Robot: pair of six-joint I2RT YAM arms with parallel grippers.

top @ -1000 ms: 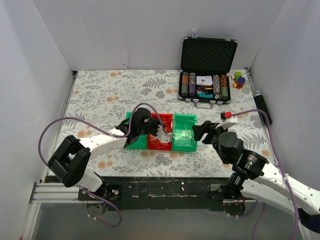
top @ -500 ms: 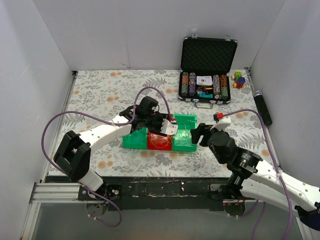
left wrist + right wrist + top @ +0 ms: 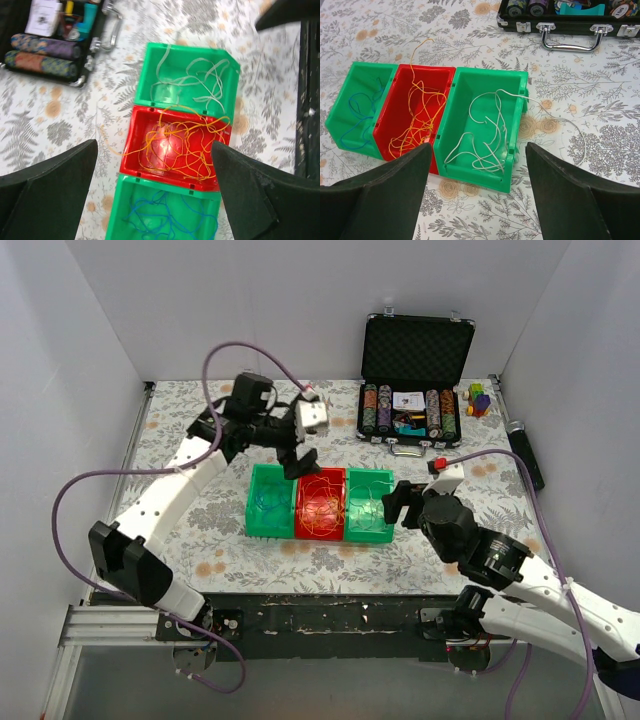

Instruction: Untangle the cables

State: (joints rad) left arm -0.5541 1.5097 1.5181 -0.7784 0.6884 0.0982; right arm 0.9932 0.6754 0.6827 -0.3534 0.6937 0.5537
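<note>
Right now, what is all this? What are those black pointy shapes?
Two robot arms stand at a table with a flowery cloth. One picture looks down from above; the other two come from cameras on the wrists, so those black shapes are each arm's own fingers. The left gripper and right gripper are both open, holding nothing. Three plastic bins in a row hold thin wires: blue wire in a green bin, yellow-orange wire in the red bin, white wire in the other green bin. Behind is an open black case of poker chips.

Orange cable (image 3: 186, 150), white cable (image 3: 490, 156), blue cable (image 3: 162, 219), loose, one per bin (image 3: 427, 69)
</note>
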